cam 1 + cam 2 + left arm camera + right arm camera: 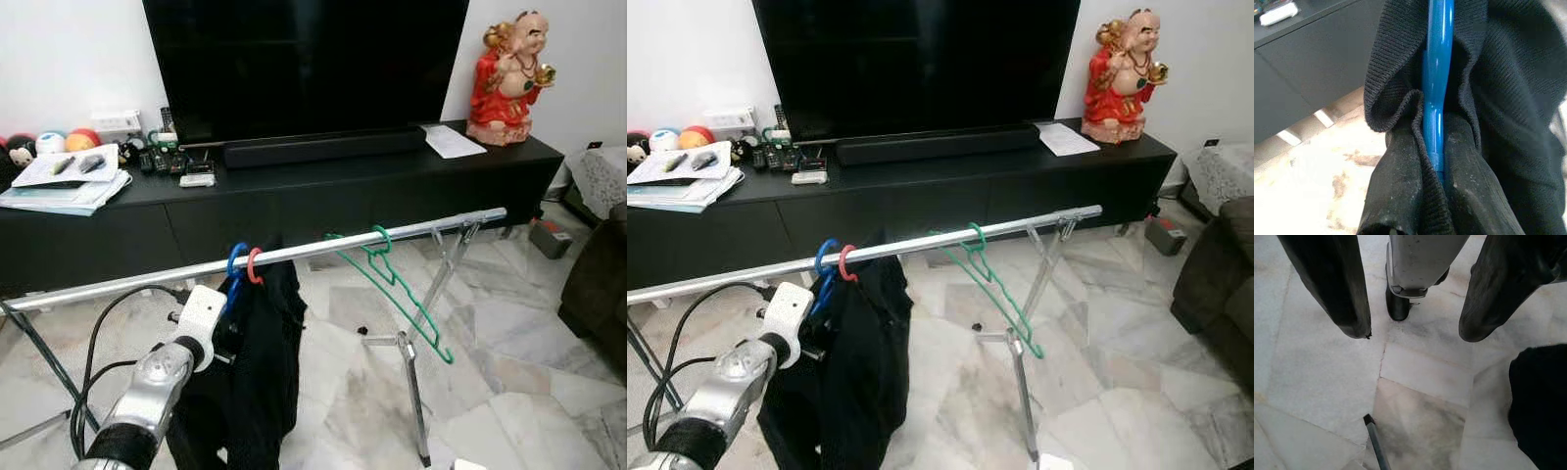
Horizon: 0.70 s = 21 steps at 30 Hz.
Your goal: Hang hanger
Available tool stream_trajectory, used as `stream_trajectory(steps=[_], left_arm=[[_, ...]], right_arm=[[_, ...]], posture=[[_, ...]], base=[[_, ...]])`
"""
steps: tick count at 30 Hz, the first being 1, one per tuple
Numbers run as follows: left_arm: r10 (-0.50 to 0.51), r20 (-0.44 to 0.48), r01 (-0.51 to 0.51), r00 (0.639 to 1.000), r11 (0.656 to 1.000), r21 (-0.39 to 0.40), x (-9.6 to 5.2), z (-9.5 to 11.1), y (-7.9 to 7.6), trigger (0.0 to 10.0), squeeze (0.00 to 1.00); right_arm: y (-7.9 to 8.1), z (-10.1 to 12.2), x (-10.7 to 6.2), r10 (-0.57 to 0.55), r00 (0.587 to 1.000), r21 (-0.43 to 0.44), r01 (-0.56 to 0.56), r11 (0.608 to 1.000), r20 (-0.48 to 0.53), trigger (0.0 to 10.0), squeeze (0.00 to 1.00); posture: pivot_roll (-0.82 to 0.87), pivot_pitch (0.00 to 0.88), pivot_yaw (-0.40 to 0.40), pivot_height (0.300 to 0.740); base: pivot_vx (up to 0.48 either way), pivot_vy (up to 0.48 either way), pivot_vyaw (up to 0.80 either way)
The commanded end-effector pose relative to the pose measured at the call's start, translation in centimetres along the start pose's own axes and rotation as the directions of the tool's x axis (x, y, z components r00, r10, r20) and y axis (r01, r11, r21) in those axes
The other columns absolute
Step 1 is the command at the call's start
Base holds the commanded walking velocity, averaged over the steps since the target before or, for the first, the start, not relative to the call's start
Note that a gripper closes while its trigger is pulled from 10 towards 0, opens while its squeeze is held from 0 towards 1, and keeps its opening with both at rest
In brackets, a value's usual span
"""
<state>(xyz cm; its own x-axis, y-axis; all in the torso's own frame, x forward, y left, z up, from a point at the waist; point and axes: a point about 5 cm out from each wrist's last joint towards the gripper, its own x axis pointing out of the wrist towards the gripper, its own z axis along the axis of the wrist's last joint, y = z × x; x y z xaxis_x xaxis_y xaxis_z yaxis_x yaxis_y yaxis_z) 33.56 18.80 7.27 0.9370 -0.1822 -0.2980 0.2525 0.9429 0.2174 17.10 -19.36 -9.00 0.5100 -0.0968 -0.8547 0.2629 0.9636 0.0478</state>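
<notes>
The left tool is pinching the stiff, slick blue hanger at its neck, floppy black garment draping; right tool is gaping empty.

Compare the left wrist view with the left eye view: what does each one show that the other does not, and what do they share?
The left wrist view alone shows the left gripper's two black fingers closed on the blue hanger's neck, with black knit cloth bunched around it.

The left eye view alone shows the silver rail, the red hook beside the blue one, the green hanger, the television and the red figurine.

Both show the blue hanger, the black cloth, the dark cabinet and the marble floor.
</notes>
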Motion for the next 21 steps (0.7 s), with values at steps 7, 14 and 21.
stream_trajectory(steps=[7, 14, 21], left_arm=[[0.109, -0.088, -0.108, 0.990, 0.994, 0.016, 0.8, 0.2, 1.1, 10.0, 0.00], [0.182, -0.156, -0.191, 0.971, 0.981, -0.042, 0.1, -1.4, 2.2, 10.0, 0.00], [0.202, -0.227, -0.222, 0.953, 0.973, -0.069, -0.3, -2.7, 2.6, 10.0, 0.00]], right_arm=[[0.1, 0.1, 0.0, -0.008, 1.000, 0.019, 0.008, 1.000, 0.001, 10.0, 0.00], [0.1, 0.2, 0.0, -0.006, 1.000, 0.009, 0.006, 1.000, -0.002, 10.0, 0.00], [0.0, 0.2, 0.0, -0.007, 1.000, 0.003, 0.008, 1.000, -0.003, 10.0, 0.00]], posture=[[-0.04, 0.000, 0.060, 0.740], [-0.03, 0.000, 0.051, 0.740], [-0.03, 0.000, 0.049, 0.740]], base=[[0.000, 0.000, 0.00], [0.000, 0.000, 0.00], [0.000, 0.000, 0.00]])
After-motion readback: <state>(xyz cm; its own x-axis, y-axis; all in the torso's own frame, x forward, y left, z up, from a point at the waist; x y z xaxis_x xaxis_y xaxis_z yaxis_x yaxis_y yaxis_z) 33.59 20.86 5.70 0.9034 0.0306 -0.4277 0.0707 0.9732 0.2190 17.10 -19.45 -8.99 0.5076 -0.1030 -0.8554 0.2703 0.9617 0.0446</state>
